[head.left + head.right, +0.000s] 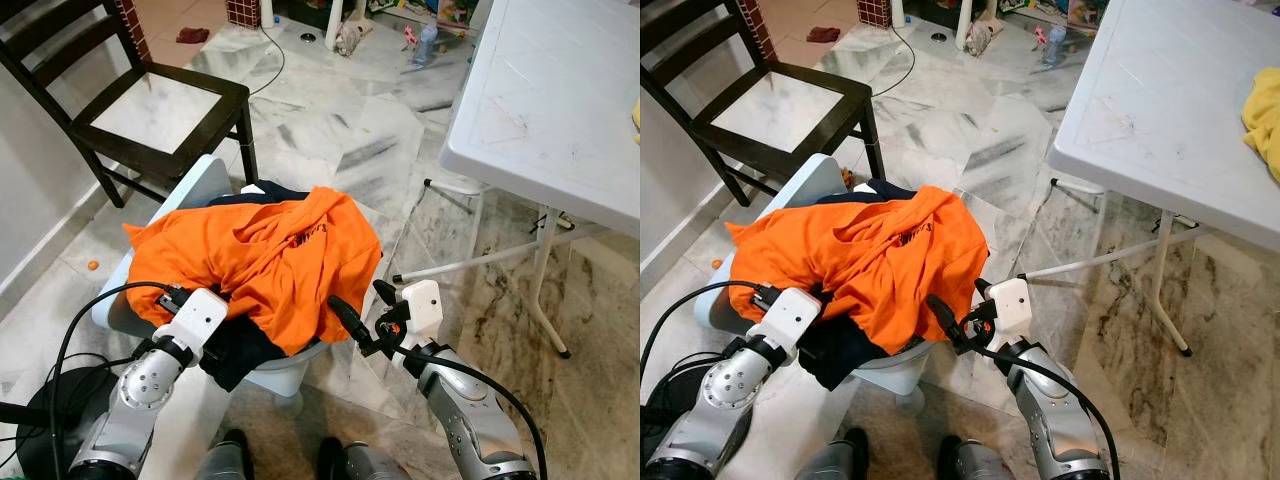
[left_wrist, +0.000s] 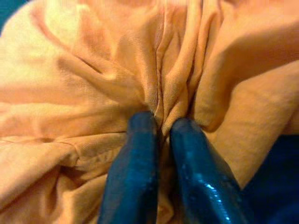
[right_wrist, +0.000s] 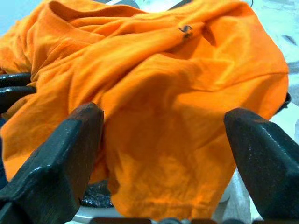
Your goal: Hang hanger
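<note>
While the left gripper (image 2: 161, 126) is pinching a fold of the orange shirt (image 1: 265, 250) heaped on the pale stool (image 1: 205, 180), the right gripper (image 1: 362, 312) is waiting spread wide just right of it

Left gripper (image 2: 161, 128) tips buried in a fold of the orange shirt (image 1: 270, 255), can't see them from the head cam. Dark garment (image 1: 840, 350) mostly covered by the shirt. Pale stool (image 1: 200, 180) seat hidden under clothes. Black chair (image 1: 150, 110) and white table (image 1: 1160, 110) cut off at frame edges.
</note>
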